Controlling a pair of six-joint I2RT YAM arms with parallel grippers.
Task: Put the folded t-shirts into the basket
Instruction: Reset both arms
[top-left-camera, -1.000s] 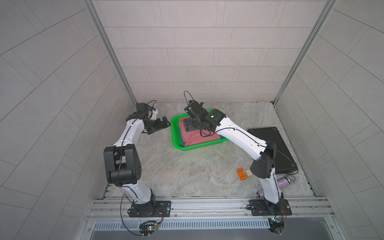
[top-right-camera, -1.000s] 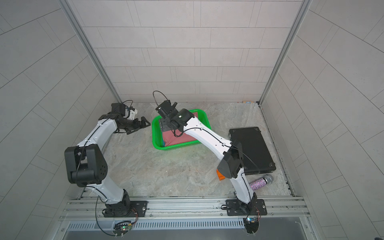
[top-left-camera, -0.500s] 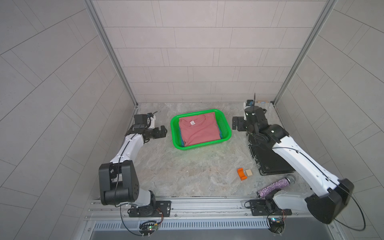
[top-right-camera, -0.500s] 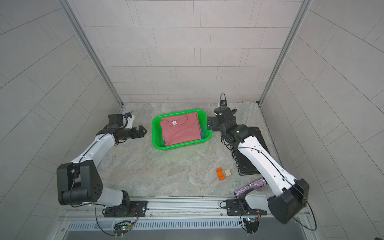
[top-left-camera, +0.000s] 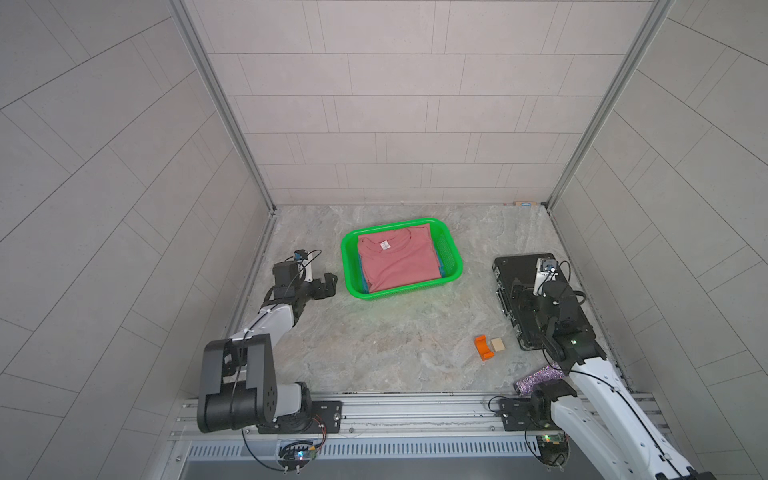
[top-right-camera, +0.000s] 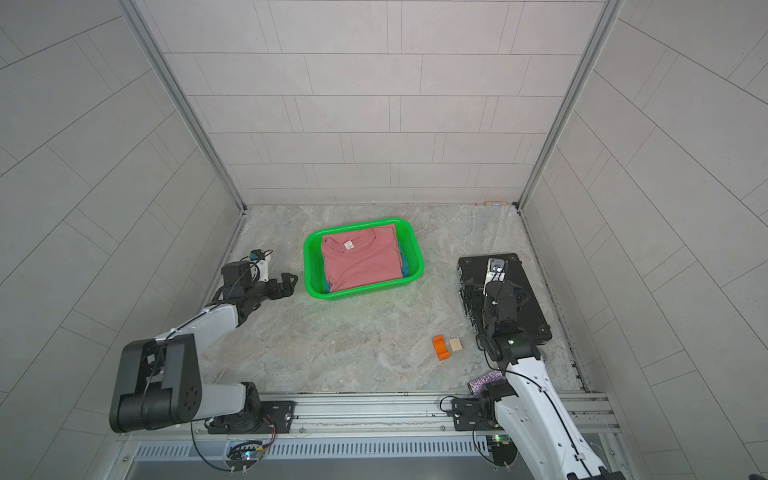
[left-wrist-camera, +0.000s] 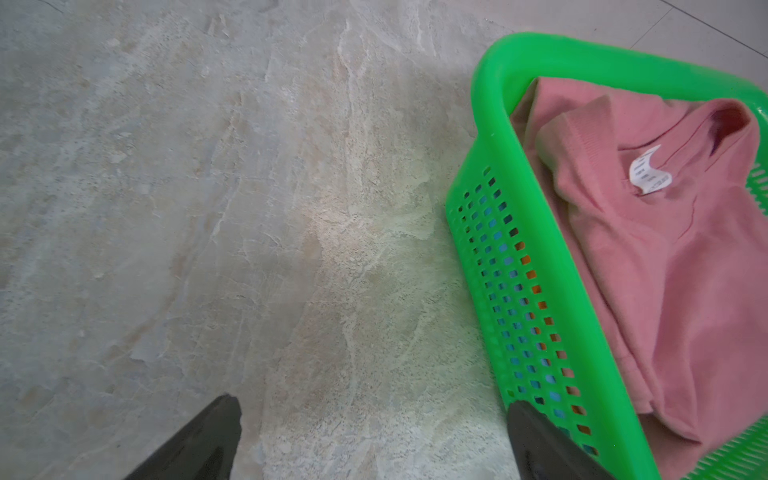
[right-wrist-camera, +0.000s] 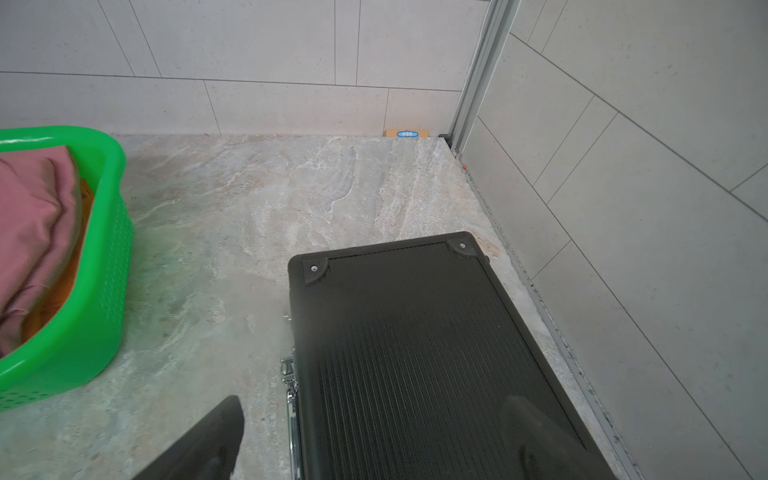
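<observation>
The green basket (top-left-camera: 454, 249) (top-right-camera: 417, 253) stands at the middle back of the floor. A pink folded t-shirt (top-left-camera: 397, 266) (top-right-camera: 360, 262) lies on top inside it, label up. A blue t-shirt edge (top-left-camera: 441, 268) shows beside the pink one, and an orange t-shirt (right-wrist-camera: 54, 299) shows under it. My left gripper (top-left-camera: 328, 284) (left-wrist-camera: 374, 411) is open and empty, just left of the basket (left-wrist-camera: 536, 266). My right gripper (top-left-camera: 524, 291) (right-wrist-camera: 376, 415) is open and empty, low over the left edge of the black case.
A flat black case (top-left-camera: 515, 266) (right-wrist-camera: 415, 332) lies along the right wall. An orange block (top-left-camera: 482, 347) and a tan block (top-left-camera: 498, 344) sit at the front right. A purple glittery roll (top-left-camera: 540, 378) lies by the right arm's base. A small box (right-wrist-camera: 406, 133) rests at the back wall.
My right arm has pulled out of the basket and swung right and back over the black case. The pink t-shirt now lies uncovered. My left gripper has drawn back slightly.
</observation>
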